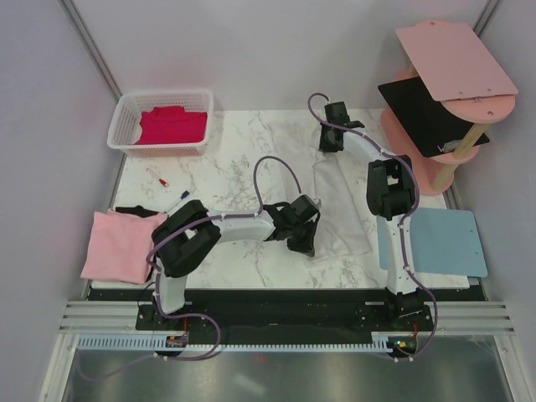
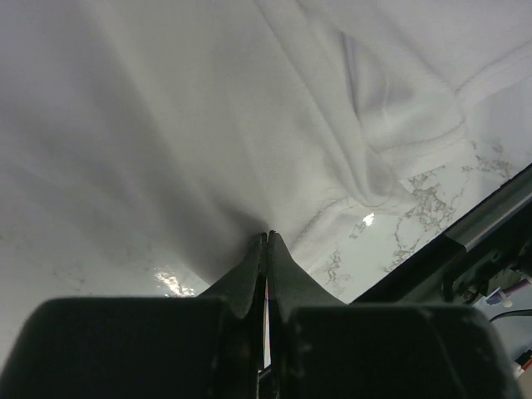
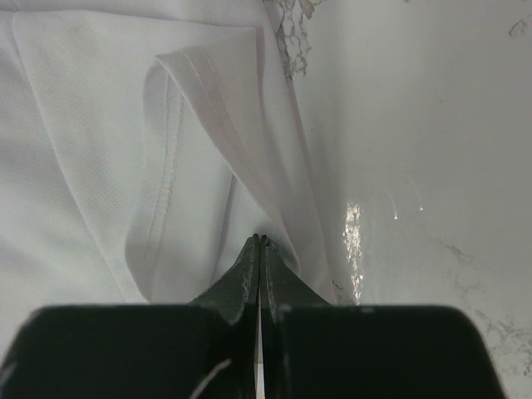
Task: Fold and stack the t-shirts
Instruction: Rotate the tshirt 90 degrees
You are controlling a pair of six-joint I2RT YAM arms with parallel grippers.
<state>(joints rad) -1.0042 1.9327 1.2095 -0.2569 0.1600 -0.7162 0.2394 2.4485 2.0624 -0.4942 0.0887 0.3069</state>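
Folding white t-shirt (image 1: 342, 201) in hand, likely: left hand (image 2: 267, 239), right hand (image 3: 260, 243) each pinched tight on cloth edge just ahead. Next probably needs both hands to let go.

There are four t-shirts: one magenta-red t-shirt (image 1: 172, 124) inside the single white basket (image 1: 123, 126), one pink t-shirt (image 1: 121, 244) on the near side of the basket, one black t-shirt (image 1: 132, 210) showing as a strip between the pink one and the basket, and one white t-shirt (image 1: 339, 205) to the basket's right. Two small items lie just near the basket, a red one (image 1: 162, 180) and a blue-and-white one (image 1: 182, 198). Two arms carry two grippers, the left gripper (image 1: 303, 244) and the right gripper (image 1: 328, 142). Far right of the basket are one light-blue mat (image 1: 440, 241), one pink shelf stand (image 1: 456, 59) and one black board (image 1: 419, 105).
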